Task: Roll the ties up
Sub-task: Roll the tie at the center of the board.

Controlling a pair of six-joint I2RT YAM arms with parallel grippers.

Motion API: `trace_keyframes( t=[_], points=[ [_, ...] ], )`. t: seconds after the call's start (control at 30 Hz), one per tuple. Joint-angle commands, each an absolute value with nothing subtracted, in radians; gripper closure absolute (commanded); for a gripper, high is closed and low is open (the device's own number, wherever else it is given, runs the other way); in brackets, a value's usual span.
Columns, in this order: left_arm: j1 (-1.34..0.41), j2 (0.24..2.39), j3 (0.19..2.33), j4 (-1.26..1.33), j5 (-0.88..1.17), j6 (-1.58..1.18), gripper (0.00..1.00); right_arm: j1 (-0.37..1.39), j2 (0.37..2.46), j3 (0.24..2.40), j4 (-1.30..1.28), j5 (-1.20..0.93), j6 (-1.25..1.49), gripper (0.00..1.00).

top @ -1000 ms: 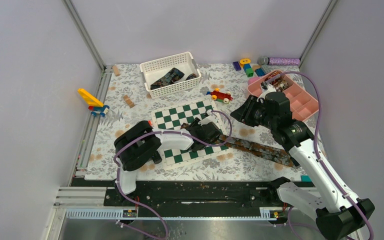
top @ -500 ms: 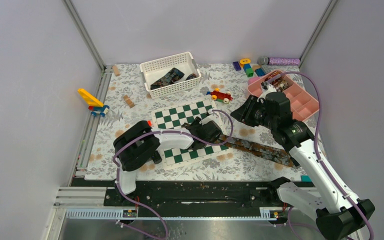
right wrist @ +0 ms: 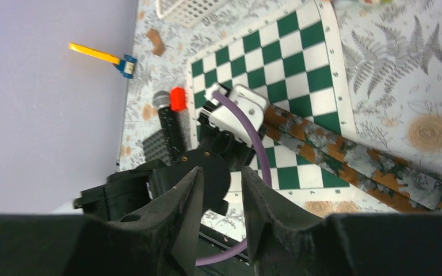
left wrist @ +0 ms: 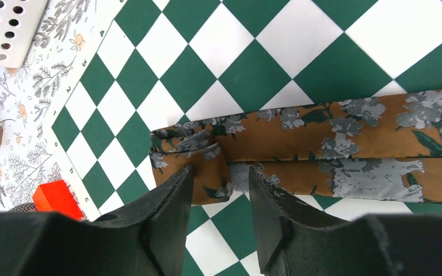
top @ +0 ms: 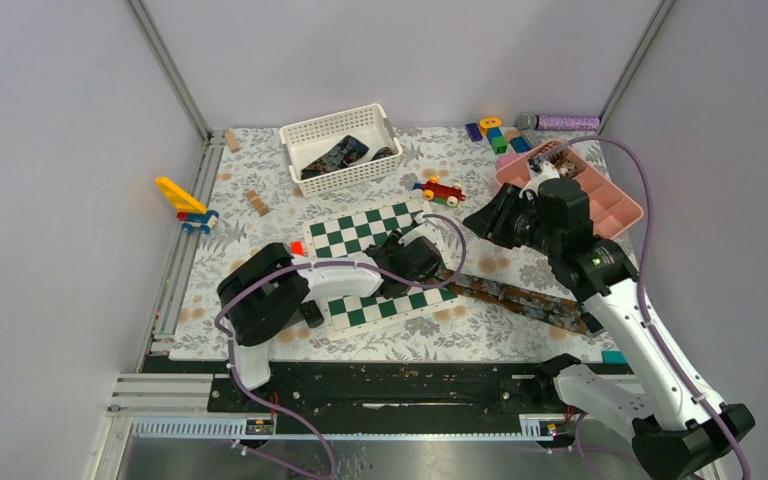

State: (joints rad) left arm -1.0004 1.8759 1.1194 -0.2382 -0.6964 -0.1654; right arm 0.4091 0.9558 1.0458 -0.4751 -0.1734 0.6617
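The brown-rust tie (left wrist: 334,144) lies flat across the near right part of the chessboard (left wrist: 253,57). Its tail runs off the board's right edge onto the bench (top: 250,240), and its end on the board is doubled back into a short first fold. The left jaws stand parted low over that fold, one finger on either side, with a gap showing beside the cloth, so nothing is clenched. The right jaws hang above the bench to the right of the board, likewise parted and empty. More ties (top: 338,155) lie in the white basket (top: 332,118) beyond the board's far edge. The fabric looks thin, limp and light, probably a little slick, so a loose fold would likely spring open or slide. The best hold, I judge, is across the full width of the folded end, pinching both layers together, with the tail kept straight beyond the board's right edge.
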Motion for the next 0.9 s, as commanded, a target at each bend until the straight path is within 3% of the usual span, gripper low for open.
trace_keyframes(
  t=[0.0, 0.47, 0.87],
  points=[
    [-1.002, 1.799, 1.141, -0.211, -0.682, -0.170, 0.57, 0.400, 0.948, 1.173, -0.472, -0.167, 0.642, 0.62],
    [-1.002, 1.751, 1.140, -0.209, -0.666, -0.181, 0.56, 0.399, 0.897, 1.284, -0.494, -0.098, 0.579, 0.60],
    [-0.909, 1.487, 0.993, -0.038, -0.420, -0.252, 0.56, 0.399, 0.905, 1.342, -0.559, -0.010, 0.566, 0.59]
  ],
)
